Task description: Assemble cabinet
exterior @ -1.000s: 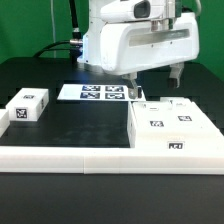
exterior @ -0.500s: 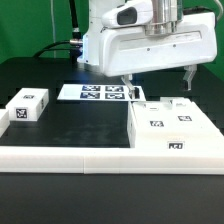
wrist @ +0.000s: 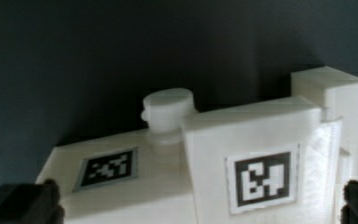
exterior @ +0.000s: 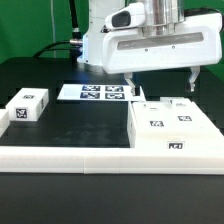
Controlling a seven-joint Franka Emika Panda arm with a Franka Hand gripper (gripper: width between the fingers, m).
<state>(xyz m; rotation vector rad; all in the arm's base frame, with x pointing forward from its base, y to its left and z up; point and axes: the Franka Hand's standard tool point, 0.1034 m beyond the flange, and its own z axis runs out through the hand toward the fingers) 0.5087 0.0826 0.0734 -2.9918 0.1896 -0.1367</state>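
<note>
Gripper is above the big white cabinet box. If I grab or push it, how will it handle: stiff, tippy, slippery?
The cabinet box looks like rigid moulded plastic, so it probably won't flex. It lies wide, low and flat, so a push would more likely slide it than tip it. Its smooth white faces may slip in the open gripper, so a square grip seems wise.

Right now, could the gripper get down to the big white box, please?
Probably yes. The gripper is open and hangs right above the box, with nothing between them. In the wrist view the box reaches past both fingers, so it looks too wide to fit between them.
</note>
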